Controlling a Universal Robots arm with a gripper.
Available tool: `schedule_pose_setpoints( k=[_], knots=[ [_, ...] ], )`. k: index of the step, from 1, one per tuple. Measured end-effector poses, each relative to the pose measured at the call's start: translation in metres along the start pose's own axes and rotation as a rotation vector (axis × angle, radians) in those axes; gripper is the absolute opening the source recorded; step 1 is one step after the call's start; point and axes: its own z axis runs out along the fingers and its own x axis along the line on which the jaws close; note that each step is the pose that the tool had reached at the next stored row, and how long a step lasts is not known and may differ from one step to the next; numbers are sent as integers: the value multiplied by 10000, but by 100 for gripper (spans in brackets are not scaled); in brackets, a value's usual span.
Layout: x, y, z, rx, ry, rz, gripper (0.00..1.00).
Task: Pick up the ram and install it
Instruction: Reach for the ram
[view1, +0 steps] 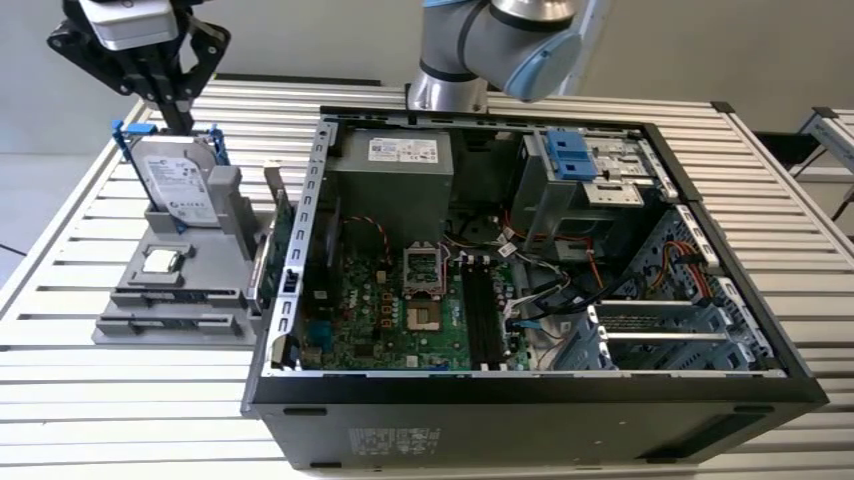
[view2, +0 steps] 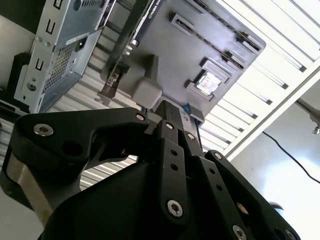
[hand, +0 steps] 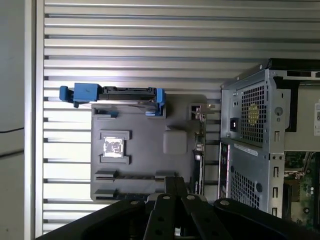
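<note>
Slatted table (view1: 54, 250) is bearing a grey tray (view1: 134, 325). Gripper (view1: 175, 120) is hovering above its hard drive (view1: 180, 180), claw sitting closed and empty.

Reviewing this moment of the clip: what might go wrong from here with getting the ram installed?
1. The ram stands on edge in the grey holder, close beside the computer case wall; the gripper may strike that wall.
2. The gripper hangs over the hard drive; it may snag the blue bracket.
3. Loose cables lie near the slots inside the case; they may catch the ram.
</note>
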Motion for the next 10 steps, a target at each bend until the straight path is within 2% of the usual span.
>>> schedule_pose_setpoints(
  k=[10],
  knots=[
    [167, 0, 1, 0, 0, 0, 0]
  ],
)
